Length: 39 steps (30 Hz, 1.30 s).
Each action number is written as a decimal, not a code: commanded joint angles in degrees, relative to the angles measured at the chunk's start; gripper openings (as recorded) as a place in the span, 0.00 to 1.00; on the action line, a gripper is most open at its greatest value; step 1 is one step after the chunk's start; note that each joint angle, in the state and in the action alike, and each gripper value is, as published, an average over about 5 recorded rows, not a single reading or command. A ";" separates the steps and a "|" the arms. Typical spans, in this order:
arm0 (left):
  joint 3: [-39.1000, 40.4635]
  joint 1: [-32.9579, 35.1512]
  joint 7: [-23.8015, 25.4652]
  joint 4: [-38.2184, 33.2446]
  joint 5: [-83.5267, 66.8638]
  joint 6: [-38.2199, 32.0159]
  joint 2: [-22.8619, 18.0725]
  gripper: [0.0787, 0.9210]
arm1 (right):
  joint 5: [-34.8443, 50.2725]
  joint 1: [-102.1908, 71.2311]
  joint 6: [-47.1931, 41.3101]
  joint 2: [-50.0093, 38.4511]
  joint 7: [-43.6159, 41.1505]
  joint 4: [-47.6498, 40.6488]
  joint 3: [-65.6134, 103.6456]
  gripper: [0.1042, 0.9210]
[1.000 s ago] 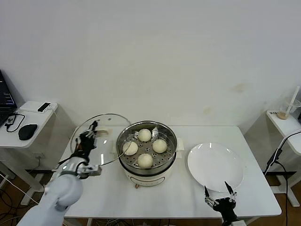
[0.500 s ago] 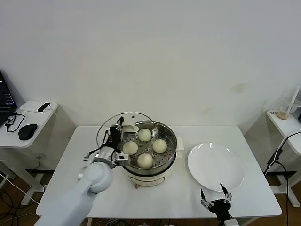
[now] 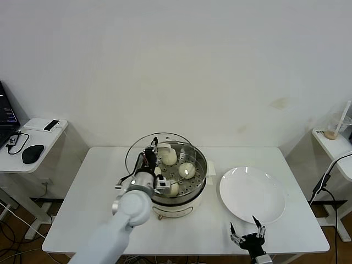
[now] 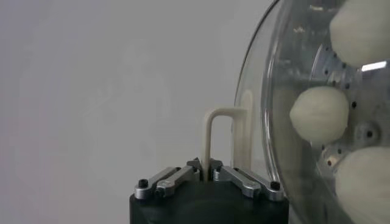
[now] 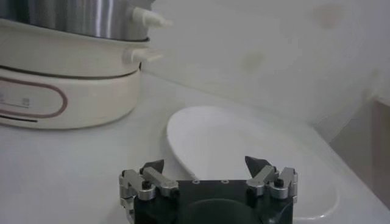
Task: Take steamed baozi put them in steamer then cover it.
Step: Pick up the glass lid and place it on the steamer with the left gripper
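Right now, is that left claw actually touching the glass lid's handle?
Touching. In the left wrist view, the left gripper is shut on the cream handle of the cover, with the handle rising straight from between its fingertips.

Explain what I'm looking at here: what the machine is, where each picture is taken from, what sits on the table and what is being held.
This is a two-armed robot with a gripper on each arm. One picture comes from a camera on its head, looking down at a white table; the other two come from cameras on its wrists.

On the table stands a steel steamer on a cream base, with four baozi on its tray, and beside it a white plate.

The left gripper is shut on the handle of the glass cover, which it holds tilted over the steamer's left side, not yet seated on the rim. The left wrist view shows that handle clamped and the baozi through the glass.

The right gripper waits open at the table's near edge by the plate.
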 commanded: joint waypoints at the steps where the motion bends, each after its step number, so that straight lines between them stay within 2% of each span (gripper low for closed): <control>1: 1.00 1.43 2.79 0.08 7.87 0.54 -6.08 0.08 | -0.78 0.36 -0.10 0.11 -0.01 -1.17 -0.26 0.88; 39: -0.61 4.23 -0.74 4.71 9.70 -2.57 -9.33 0.08 | -0.94 -0.04 0.61 0.06 -0.55 -1.68 0.49 0.88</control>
